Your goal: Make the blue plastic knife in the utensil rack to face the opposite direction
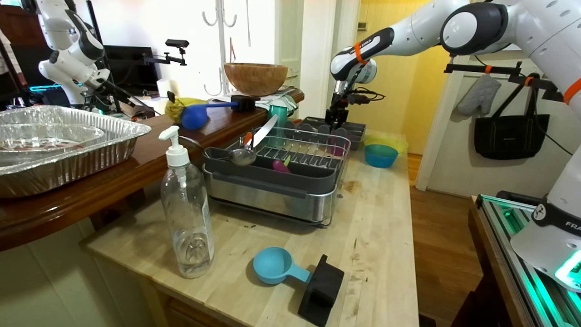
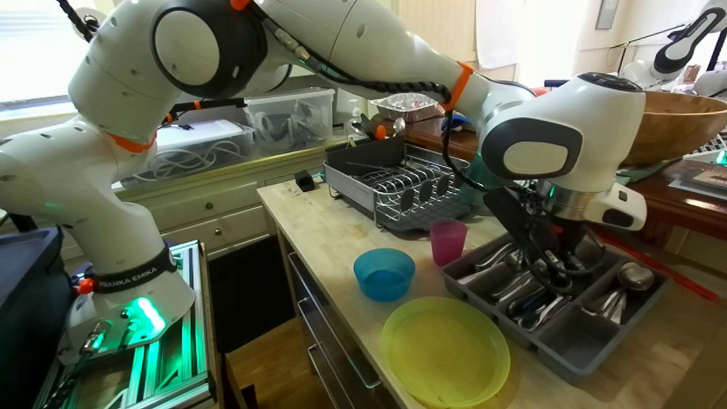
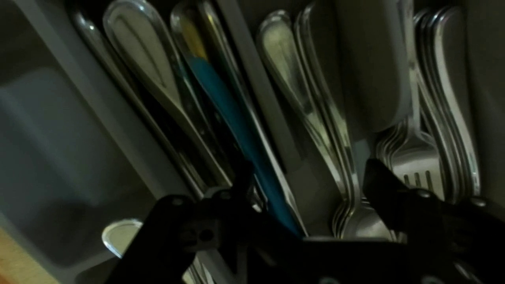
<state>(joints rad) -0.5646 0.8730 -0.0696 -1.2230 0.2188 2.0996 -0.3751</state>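
The blue plastic knife (image 3: 236,122) lies lengthwise among metal cutlery in a compartment of the grey divided utensil tray (image 2: 579,363), not in the wire rack. Its lower end in the wrist view is hidden behind my gripper. My gripper (image 3: 309,167) is open and points down over the tray. The knife runs just inside the left finger in the picture; a divider and spoons also show between the fingers. I cannot tell how far the fingertips are above the cutlery. The gripper also shows in an exterior view (image 1: 336,118). The wire dish rack (image 1: 268,204) stands apart from it.
A pink cup (image 2: 447,241), a blue bowl (image 2: 384,275) and a yellow plate (image 2: 446,352) stand beside the tray. A soap bottle (image 1: 187,218) and a light-blue scoop (image 1: 274,265) are near the dish rack. A wooden bowl (image 1: 255,78) sits on the raised counter.
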